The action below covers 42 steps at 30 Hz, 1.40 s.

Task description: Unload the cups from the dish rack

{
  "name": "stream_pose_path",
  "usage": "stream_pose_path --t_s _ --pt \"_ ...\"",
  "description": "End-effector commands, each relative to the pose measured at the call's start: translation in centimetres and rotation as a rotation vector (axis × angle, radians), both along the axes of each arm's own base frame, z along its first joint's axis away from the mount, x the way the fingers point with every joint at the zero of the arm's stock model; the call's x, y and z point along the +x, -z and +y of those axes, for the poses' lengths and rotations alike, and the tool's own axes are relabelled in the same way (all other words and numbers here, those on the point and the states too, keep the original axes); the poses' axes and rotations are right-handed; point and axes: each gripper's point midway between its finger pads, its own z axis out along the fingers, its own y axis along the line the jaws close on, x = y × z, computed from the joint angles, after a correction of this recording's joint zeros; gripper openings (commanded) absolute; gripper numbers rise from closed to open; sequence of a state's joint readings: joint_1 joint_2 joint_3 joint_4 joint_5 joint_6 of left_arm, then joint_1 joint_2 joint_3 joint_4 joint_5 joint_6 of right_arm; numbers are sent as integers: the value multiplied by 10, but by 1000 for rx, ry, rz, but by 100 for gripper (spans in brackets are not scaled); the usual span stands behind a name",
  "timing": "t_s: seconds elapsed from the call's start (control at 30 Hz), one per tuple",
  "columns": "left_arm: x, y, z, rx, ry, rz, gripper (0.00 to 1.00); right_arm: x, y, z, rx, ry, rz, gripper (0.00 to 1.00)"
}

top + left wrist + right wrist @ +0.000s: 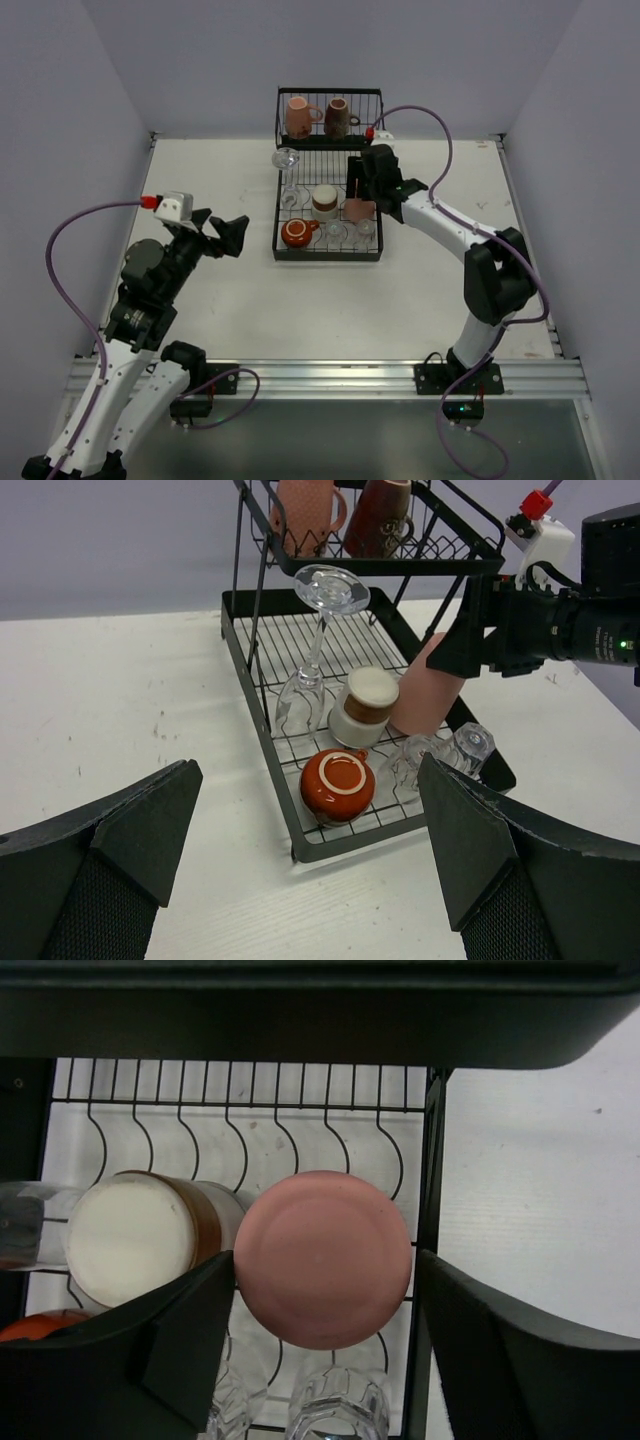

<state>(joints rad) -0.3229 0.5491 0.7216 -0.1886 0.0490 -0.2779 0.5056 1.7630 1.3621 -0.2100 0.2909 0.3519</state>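
Right end effector (325, 1350) straddles salmon tumbler (323, 1258) — jaws spread, pointing at a slant.

We are reaching our right pincer (352, 179) over the tumbler (358, 210) in the rack (328, 256), while our left pincer (228, 234) is hanging open above the counter (240, 300), well apart from the rack.

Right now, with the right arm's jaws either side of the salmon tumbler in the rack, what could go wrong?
1. The white-and-brown cup stands right beside the salmon tumbler, so the closing right gripper might nudge it.
2. The clear glasses lie just in front; a tilted lift could knock them.
3. The jaws look close to the dish rack side wire, which could snag one.
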Motion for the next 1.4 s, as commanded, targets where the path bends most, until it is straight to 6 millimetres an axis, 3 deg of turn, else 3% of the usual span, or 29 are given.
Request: stream_pose_path --t_s 0.0,0.07,0.1,0.13,0.3,0.43,0.6,0.67,0.73,0.77,0.83,0.87,0.9,0.97,1.03,1.17,1.37 --pt "1 -2 -4 -13 18 -4 100 19 -28 -2 0 32 -102 70" --pt "2 -2 -6 -15 24 0 100 19 -35 -5 5 48 -135 63" --pt "2 -2 -6 -15 27 -1 100 17 -34 -6 4 50 -137 54" --pt "2 -3 -7 -17 31 -2 100 15 -46 -7 18 51 -161 52" --pt "3 -6 -17 -41 78 10 100 -1 -79 -10 69 42 -234 49" --pt "-4 -24 -33 -78 174 2 100 -22 -114 -13 152 19 -303 49" --pt "-21 -46 -61 -173 352 7 98 -64 -146 -14 297 -48 -358 48" --pt "-29 -51 -73 -238 421 25 93 -86 -158 -16 400 -69 -388 47" --pt "-34 -58 -84 -290 501 10 83 -107 -169 -5 522 -143 -394 47" --pt "-39 -59 -92 -346 544 37 81 -118 -157 -4 550 -161 -371 47" --pt "-44 -63 -105 -390 617 32 75 -146 -180 -1 670 -232 -400 46" --pt "-52 -63 -119 -418 671 63 74 -153 -170 -3 688 -236 -382 46" --pt "-52 -67 -125 -431 673 56 74 -167 -183 -7 727 -251 -411 45" --pt "-62 -68 -147 -443 722 83 74 -181 -180 -8 788 -279 -394 45" --pt "-61 -68 -158 -454 713 104 74 -198 -192 -14 833 -296 -422 45" --pt "-60 -52 -184 -467 723 187 74 -214 -191 -23 860 -300 -436 44" --pt "-51 -47 -206 -460 705 203 75 -231 -195 -34 911 -311 -458 43"
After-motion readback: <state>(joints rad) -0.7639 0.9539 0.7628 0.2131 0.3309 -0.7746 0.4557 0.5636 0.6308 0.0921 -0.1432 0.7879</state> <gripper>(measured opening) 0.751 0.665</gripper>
